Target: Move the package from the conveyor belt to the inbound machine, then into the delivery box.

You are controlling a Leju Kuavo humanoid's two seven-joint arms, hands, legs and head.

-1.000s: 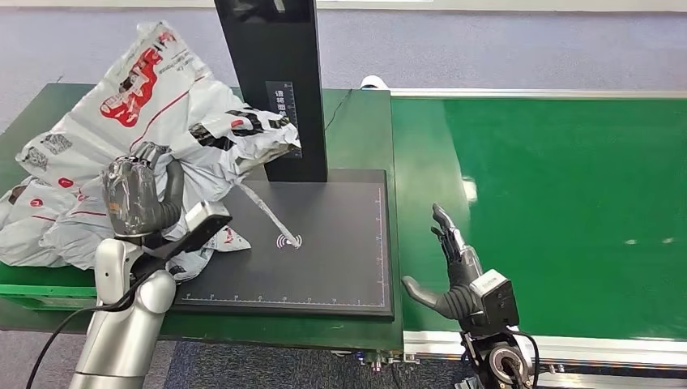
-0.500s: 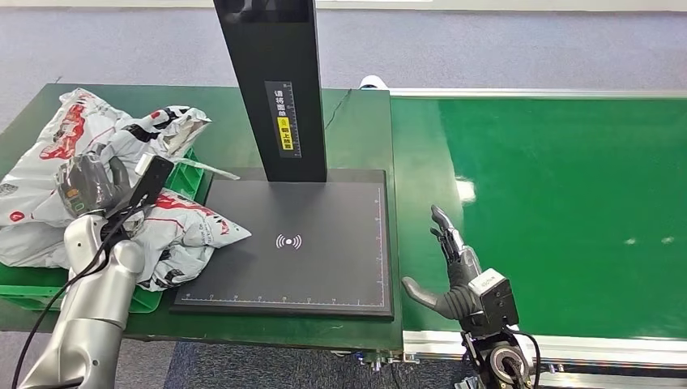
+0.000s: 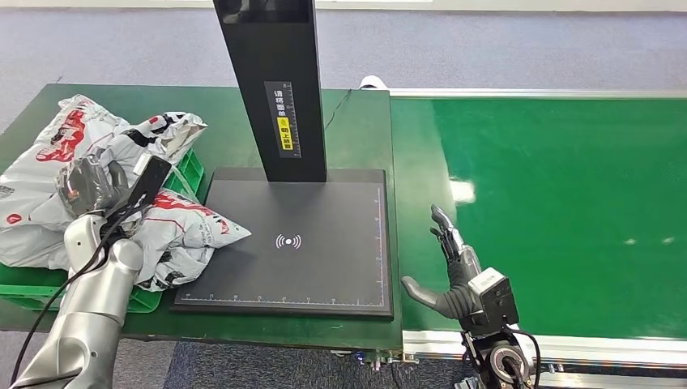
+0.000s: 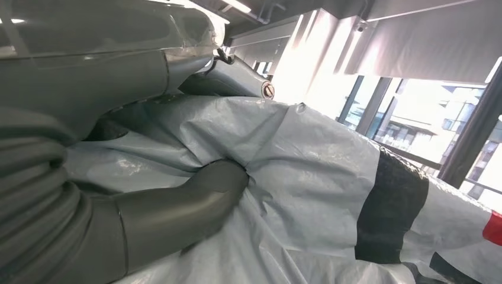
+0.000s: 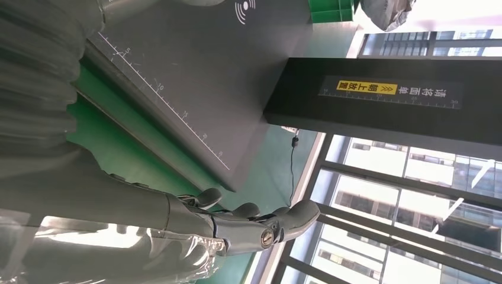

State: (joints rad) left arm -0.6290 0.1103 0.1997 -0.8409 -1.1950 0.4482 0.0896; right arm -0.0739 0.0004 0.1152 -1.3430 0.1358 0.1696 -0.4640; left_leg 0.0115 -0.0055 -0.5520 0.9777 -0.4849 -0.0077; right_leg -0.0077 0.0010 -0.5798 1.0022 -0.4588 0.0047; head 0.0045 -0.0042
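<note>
1. Green table w/ black inbound machine (image 3: 301, 235) mid-scene; conveyor belt (image 3: 551, 203) to the right, nothing on it.
2. Your left hand (image 3: 89, 185) grips the package (image 3: 105, 190), fingers pressed into the plastic, holding it over the green delivery box (image 3: 174, 182) at far left, prob. for drop-off.
3. Package's long axis runs approx. left-right, corner of another package under it pointing onto the scanner pad.
4. Right hand (image 3: 450, 271) idles by the belt, fingers spread, holding nothing.

Pkg (image 3: 73, 154) hides most of green box (image 3: 188, 172); L hand fingers (image 4: 213, 183) half-buried in pkg.
</note>
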